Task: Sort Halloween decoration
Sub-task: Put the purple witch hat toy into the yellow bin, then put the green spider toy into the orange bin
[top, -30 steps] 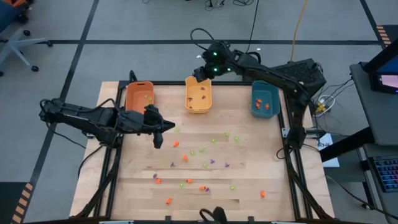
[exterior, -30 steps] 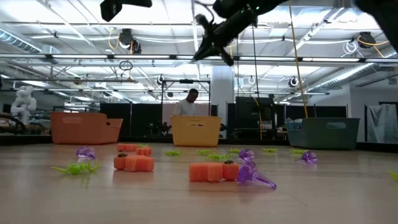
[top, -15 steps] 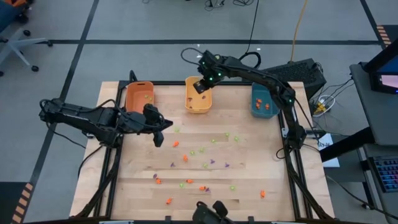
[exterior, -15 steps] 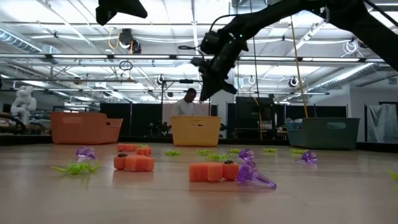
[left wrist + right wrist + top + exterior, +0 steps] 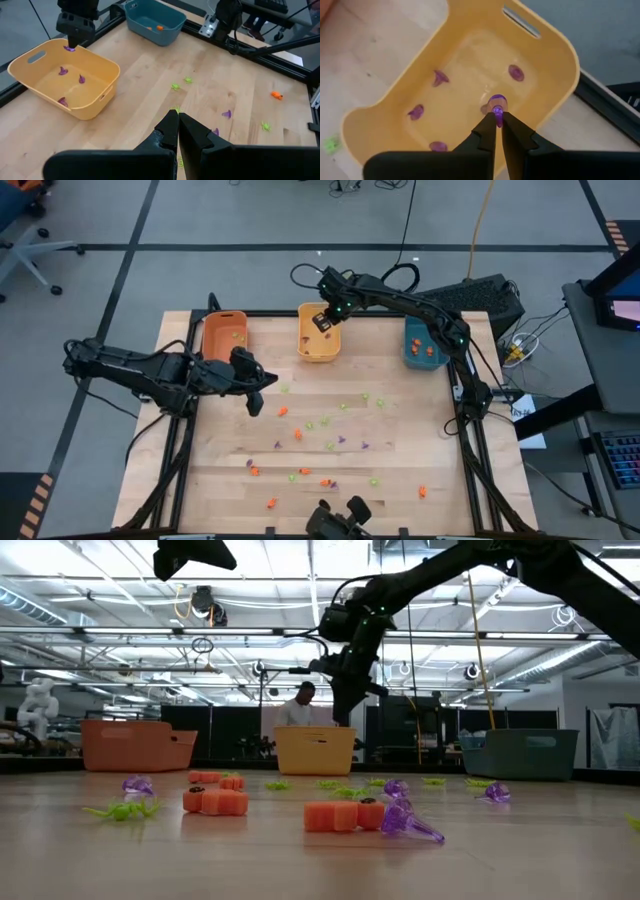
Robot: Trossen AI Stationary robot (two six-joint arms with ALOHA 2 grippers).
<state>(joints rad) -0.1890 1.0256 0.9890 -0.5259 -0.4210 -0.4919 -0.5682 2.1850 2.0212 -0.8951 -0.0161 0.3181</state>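
Small orange, light green and purple trinkets [image 5: 325, 423] lie scattered over the wooden table. My right gripper [image 5: 497, 118] hangs over the yellow bin [image 5: 319, 335], shut on a purple trinket [image 5: 497, 104]. Several purple trinkets [image 5: 439, 77] lie on that bin's floor. My left gripper [image 5: 177, 119] is shut and waits in the air over the table's left middle [image 5: 254, 394], touching nothing. In the low view the right gripper [image 5: 346, 712] stands just above the yellow bin [image 5: 315, 750]. My right gripper pinches the purple trinket's narrow end [image 5: 497, 111] between its two fingertips, coming from above and pointing down into the yellow bin. The trinket's wider round end [image 5: 497, 100] sticks out past the fingertips. It is lifted clear above the bin's floor.
An orange bin [image 5: 223, 335] with green trinkets stands at the far left, a teal bin [image 5: 426, 342] with orange trinkets at the far right. A black frame rims the table [image 5: 190, 480]. A person [image 5: 300, 710] shows in the room behind the yellow bin.
My right gripper has come down toward the yellow bin and drifted slightly toward the table's right, its fingers tipping to point straight down. It has stayed shut on the purple trinket. My left arm has kept still.
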